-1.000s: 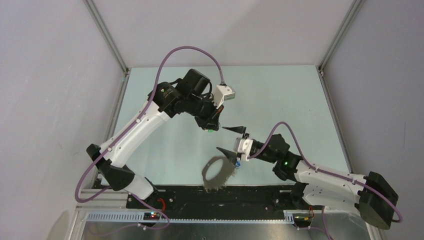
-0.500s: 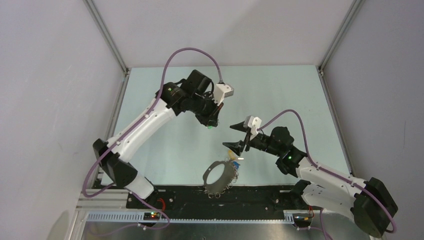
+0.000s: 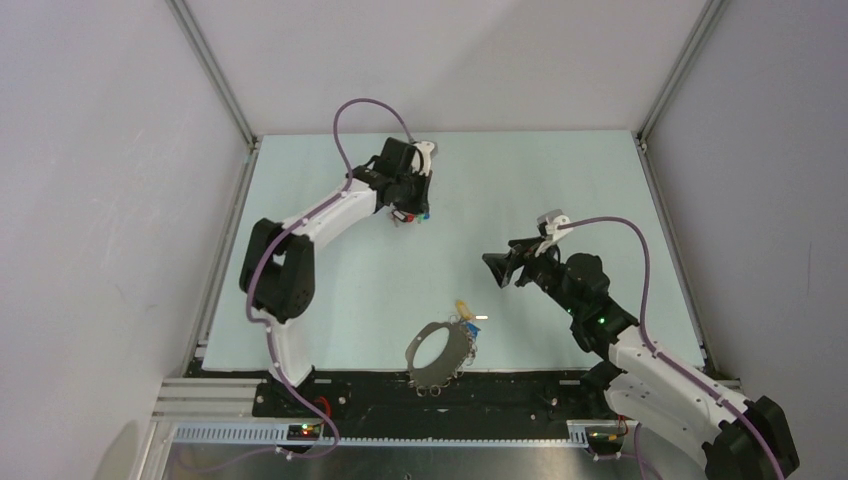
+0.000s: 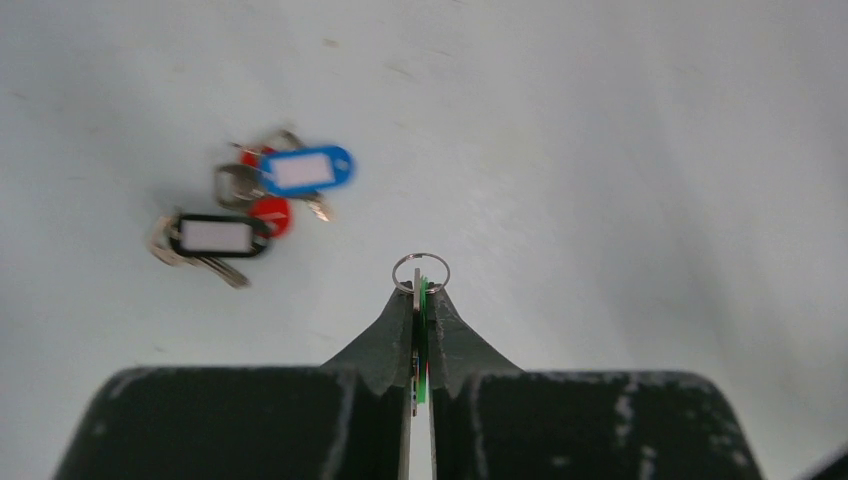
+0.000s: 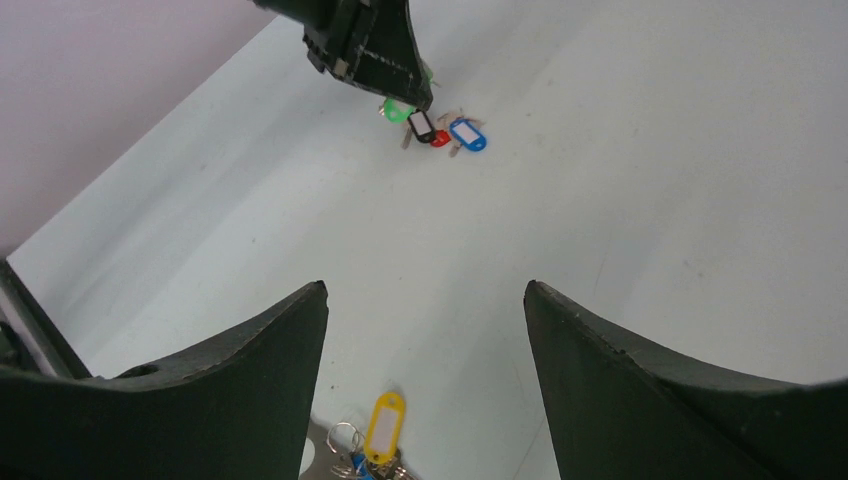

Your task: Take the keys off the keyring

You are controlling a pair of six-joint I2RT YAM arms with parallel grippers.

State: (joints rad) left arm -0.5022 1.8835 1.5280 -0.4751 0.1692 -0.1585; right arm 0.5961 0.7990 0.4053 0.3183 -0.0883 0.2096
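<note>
Keyring: dull grey hoop lying at the near edge of the pale green surface, between the two arm bases. Small silvery rings and keys fringe its rim.

Yellow-tagged key: at the keyring's far-right rim, bunched with a few small rings and a speck of blue. Whether it is threaded on the hoop cannot be told.

Loose keys: a small cluster lying on the surface well apart from the keyring, beyond it and slightly to its left. It has one blue tag, one black tag and red heads.

Left jaws: pressed together on a green-tagged key. A thin silver split ring pokes out past the tips. These jaws are just beside the loose keys, well away from the keyring on its far side.

Right jaws: spread wide apart with nothing between them. They are raised off the surface, beyond the keyring and to its right, and not touching it. In the right wrist view the yellow tag shows low in the gap between the two fingers.
</note>
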